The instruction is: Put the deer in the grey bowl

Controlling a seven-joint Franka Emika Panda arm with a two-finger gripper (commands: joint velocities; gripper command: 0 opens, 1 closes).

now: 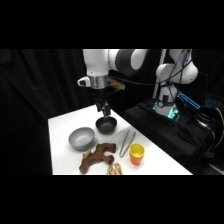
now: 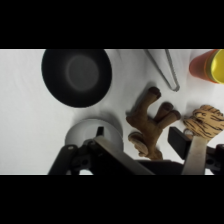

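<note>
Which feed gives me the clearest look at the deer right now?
The wrist view: the deer fills the middle of the picture, its stubby legs plainly outlined, lying beside the striped toy. Its lower end is hidden behind the tool's linkage. The side view shows the whole deer, but only as a dark shape near the grey bowl.

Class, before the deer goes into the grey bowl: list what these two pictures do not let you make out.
- Grey bowl, wrist view: lower part hidden behind the gripper's linkage.
- Deer, side view: head and legs too blurred to distinguish.
- Striped tan toy, side view: cut off by the bottom edge.
- Gripper, side view: finger gap too small to judge.
</note>
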